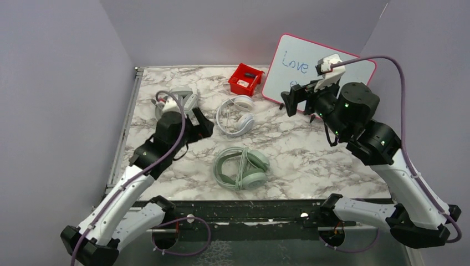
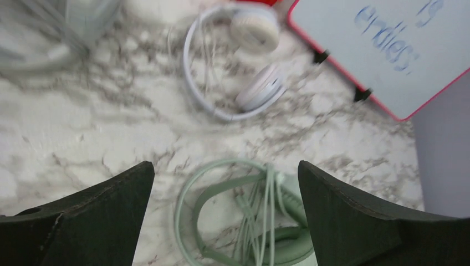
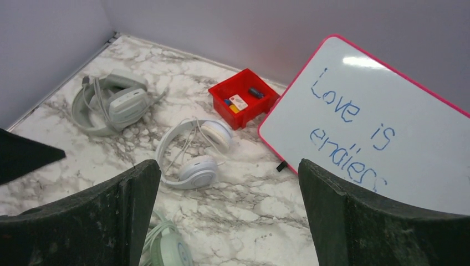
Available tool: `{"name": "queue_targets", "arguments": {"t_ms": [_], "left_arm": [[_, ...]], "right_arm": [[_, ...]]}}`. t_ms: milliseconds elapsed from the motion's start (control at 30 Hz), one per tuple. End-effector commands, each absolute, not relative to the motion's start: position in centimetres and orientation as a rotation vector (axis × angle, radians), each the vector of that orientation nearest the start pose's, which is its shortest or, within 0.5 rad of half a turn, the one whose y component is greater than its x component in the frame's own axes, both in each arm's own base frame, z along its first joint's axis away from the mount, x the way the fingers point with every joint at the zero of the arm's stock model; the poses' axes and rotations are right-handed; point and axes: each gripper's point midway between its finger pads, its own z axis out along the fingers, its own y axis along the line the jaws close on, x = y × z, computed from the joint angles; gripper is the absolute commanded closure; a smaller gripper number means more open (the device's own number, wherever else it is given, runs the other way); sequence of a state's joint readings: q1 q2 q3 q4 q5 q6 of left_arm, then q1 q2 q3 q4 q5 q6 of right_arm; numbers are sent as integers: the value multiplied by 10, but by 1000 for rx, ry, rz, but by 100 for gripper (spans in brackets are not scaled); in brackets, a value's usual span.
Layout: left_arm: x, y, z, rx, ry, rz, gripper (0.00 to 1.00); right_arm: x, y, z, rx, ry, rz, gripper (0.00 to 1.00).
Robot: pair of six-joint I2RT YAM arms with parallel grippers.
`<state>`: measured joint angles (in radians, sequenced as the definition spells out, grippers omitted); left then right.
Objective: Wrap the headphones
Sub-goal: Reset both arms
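Marbled tabletop carries three sets of headphones: grey pair, rear left, partly hidden behind left arm; white pair mid-rear; mint pair central. Lettering on whiteboard cut off. Wide and empty: left end effector, right end effector.

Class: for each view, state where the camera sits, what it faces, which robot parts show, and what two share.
Top external: above and behind, looking down on the marble table; left arm and right arm show.
Left wrist: on that left arm, facing down at the mint-green wired headphones; dark fingers show.
Right wrist: on the raised right arm, facing the pink-rimmed whiteboard; dark fingers show.
Shared: both wrist views show the white padded headphones.
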<state>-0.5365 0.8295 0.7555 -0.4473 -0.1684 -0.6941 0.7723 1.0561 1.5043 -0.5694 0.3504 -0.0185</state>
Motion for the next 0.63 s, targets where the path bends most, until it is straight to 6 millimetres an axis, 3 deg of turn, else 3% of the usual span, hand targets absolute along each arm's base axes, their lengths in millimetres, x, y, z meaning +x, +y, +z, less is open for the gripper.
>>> {"name": "queue_targets", "arguments": {"t_ms": [0,133,267,400,600], "left_arm": [[271,-125,315,-126,1936,-407,1],[276,-124,405,-54,1766,-412,1],[273,-116,464,-21,1638,-396,1],[265,-105,498,-13,1556,-372,1],[252,-91,528,-22,1477,-347,1]], "right_arm": [[258,143,479,-266,1524,241,0],[244,129,501,-232,1462,263,1],[238,119,511,-205,1433,264,0],[236,114,513,-184,1428,260,0],[227,109,515,-173,1392,293,0]]}}
